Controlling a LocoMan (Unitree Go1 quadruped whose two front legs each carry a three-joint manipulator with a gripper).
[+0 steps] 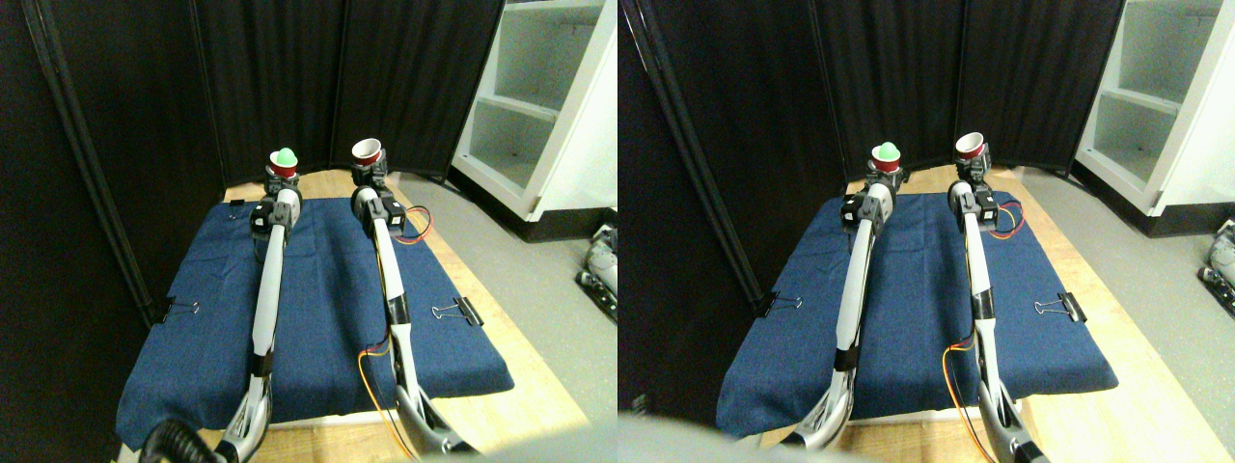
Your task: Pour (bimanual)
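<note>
Left gripper (283, 180) grasps small red paper cup (282, 166) with green ball (286, 155) inside, far left. Right gripper (370, 175) grasps empty red-and-white cup (367, 150) nearby. Both lifted above blue cloth mat (328, 289) — pour not yet done.

We have two slender manipulators, each a pale grey-white link with black joint collars. Our left manipulator (265, 289) carries black motor blocks near its upper end. Our right manipulator (391, 275) carries similar black blocks, with orange and red cables (417, 231) looping beside them at centre frame and further orange cable trailing along its lower section.
</note>
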